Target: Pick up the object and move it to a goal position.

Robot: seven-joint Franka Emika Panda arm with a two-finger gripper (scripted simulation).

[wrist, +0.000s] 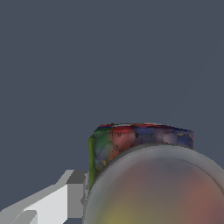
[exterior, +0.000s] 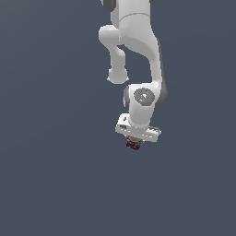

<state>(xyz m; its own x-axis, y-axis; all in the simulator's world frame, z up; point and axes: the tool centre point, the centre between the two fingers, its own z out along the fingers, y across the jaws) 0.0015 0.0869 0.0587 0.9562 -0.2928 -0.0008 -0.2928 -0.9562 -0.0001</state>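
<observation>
Small can [wrist: 140, 142], dark multicoloured side

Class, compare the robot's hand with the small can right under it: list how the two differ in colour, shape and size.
Colour: the hand is plain white, while the can has a dark side with red, blue and green patches. Shape: the hand ends in a flat bar with blocky fingers, while the can has a boxy body with a round top. Size: in the exterior view the hand spans wider than the can. They share one spot, the can sitting directly beneath the hand.
</observation>
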